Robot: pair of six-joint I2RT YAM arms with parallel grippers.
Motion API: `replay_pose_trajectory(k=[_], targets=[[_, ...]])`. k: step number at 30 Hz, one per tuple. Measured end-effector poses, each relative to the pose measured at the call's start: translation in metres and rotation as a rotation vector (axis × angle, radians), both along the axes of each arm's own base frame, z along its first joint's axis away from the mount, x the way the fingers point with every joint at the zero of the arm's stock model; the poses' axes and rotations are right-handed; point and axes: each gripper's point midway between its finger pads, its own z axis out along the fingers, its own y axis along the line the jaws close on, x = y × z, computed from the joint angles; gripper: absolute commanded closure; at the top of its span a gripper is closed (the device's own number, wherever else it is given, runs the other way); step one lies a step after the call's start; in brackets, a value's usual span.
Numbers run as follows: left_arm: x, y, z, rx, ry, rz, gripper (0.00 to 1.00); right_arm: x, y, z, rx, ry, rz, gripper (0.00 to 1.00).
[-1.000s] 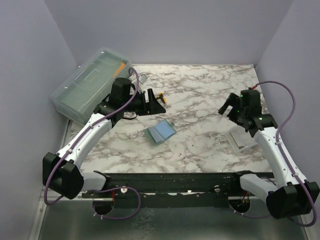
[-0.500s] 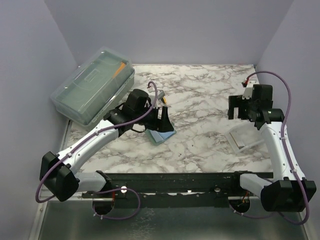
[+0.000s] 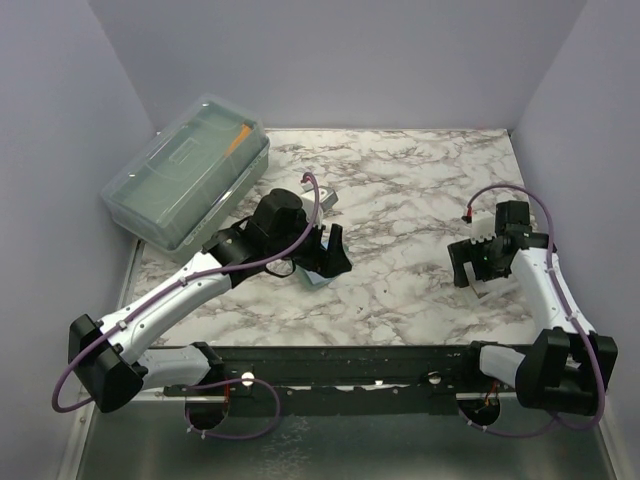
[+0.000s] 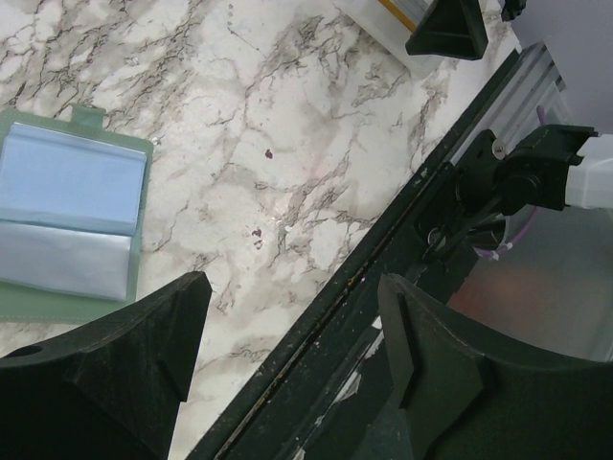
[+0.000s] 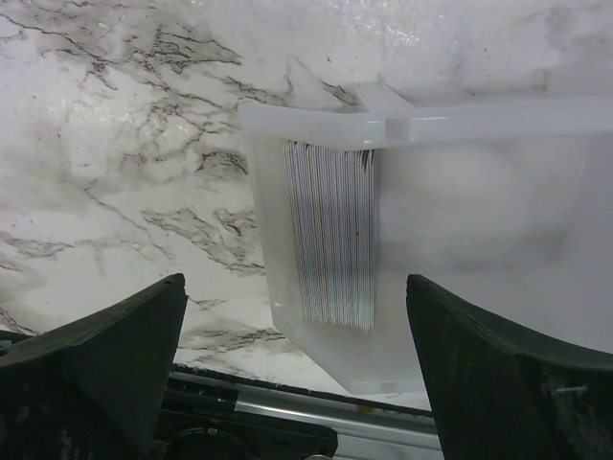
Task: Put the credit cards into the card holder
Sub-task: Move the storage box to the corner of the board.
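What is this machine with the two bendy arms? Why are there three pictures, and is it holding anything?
It is a robot with two arms bolted to a marble table. Each arm ends in a two-finger pincher called a gripper. One picture is taken from above and shows both arms. The other two come from small cameras on the wrists, so you see each arm's own black fingers. The left gripper is open above the table, beside the green card holder, which lies open showing bluish pockets. The right gripper is open over a white tray with a stack of credit cards in it. A big clear lidded box sits at the far left. Neither gripper holds anything.
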Motion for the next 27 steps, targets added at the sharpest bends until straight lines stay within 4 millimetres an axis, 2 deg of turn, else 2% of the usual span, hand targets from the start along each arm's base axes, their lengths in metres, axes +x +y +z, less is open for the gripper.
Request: replay_pose_trajectory(k=[18, 27], targets=[[-0.006, -0.001, -0.005, 0.034, -0.009, -0.008, 0.22, 0.006, 0.003, -0.027, 0.028, 0.069, 0.063, 0.01], [-0.005, 0.000, -0.006, 0.040, -0.011, -0.003, 0.22, 0.009, 0.007, -0.039, 0.061, 0.115, 0.082, 0.05]])
